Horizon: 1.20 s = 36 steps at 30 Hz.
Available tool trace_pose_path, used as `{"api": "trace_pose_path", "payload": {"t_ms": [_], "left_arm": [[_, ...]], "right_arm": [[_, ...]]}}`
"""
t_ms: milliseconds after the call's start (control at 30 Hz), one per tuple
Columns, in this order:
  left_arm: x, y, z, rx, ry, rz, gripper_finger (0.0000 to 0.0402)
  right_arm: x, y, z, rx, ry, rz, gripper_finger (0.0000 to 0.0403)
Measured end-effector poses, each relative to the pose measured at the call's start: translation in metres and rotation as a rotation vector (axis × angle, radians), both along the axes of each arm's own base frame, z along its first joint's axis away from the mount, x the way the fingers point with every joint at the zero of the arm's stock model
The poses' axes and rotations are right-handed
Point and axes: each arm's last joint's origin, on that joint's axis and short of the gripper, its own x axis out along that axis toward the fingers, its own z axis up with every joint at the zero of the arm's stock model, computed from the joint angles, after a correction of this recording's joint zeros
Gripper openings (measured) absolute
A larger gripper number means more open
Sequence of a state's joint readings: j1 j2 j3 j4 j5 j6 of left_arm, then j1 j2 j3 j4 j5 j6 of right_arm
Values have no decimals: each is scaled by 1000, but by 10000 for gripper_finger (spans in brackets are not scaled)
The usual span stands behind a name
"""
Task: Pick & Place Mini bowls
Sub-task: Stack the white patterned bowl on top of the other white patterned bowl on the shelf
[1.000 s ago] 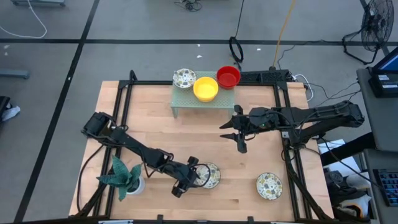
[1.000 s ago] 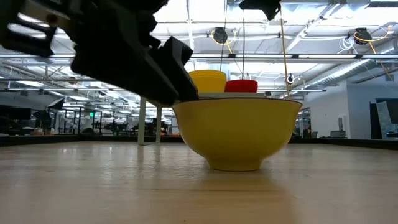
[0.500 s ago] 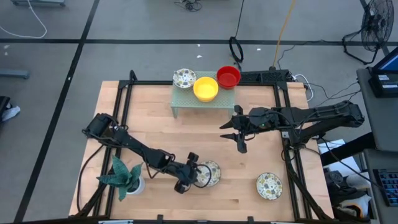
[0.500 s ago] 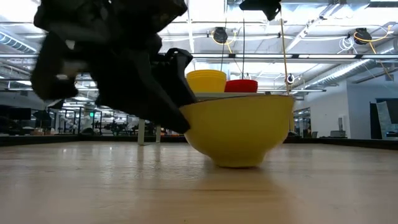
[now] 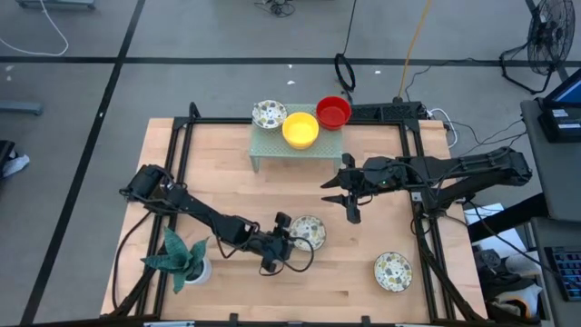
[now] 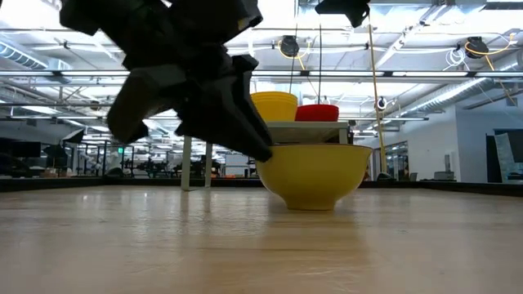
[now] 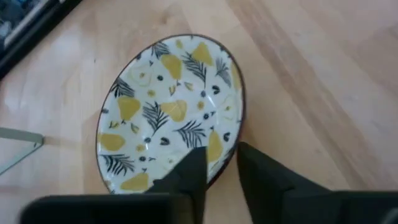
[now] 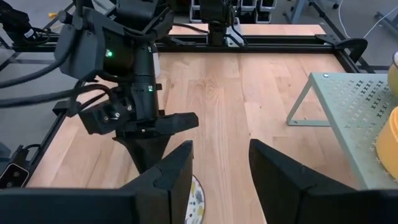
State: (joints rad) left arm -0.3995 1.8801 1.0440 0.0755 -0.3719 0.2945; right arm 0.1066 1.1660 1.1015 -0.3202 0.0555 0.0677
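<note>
Sitting on the wood table, near the middle: a speckled bowl. Being closed on at the rim by the left claw, one finger inside, one outside, nearly closed. Looking hard, smooth and slippery, probably easy to chip, so needing a firm hold at the rim. Hanging open and empty in front of the rack, to its right: the right claw.

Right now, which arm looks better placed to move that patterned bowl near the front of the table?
The left. Its gripper is closing on the rim of the patterned bowl, one finger inside and one outside. The right gripper hovers open and empty farther back, nearer the rack.
</note>
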Motion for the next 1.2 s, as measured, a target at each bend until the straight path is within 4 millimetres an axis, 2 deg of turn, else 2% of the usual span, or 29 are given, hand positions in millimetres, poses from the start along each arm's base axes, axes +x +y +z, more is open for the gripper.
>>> {"api": "trace_pose_path", "payload": {"t_ms": [133, 233, 333, 567, 800, 1000, 1200], "left_arm": [[6, -1, 8, -37, 23, -34, 25], [8, 0, 10, -106, 37, -95, 9], [10, 2, 11, -106, 24, -76, 31], [11, 11, 9, -94, 34, -10, 109], [13, 16, 9, -149, 55, -44, 174], [17, 18, -3, -154, 83, -52, 182], [21, 22, -14, -82, 90, 7, 152]], "right_arm": [[0, 0, 0, 2, 0, -1, 144], [0, 0, 0, 19, 1, -9, 144], [0, 0, 0, 22, 3, -11, 144], [-1, 0, -1, 21, 16, -11, 144], [-1, 0, -1, 21, 16, -11, 144], [-1, 0, -1, 22, 16, -11, 144], [-1, 0, -2, 35, 18, -19, 144]]}}
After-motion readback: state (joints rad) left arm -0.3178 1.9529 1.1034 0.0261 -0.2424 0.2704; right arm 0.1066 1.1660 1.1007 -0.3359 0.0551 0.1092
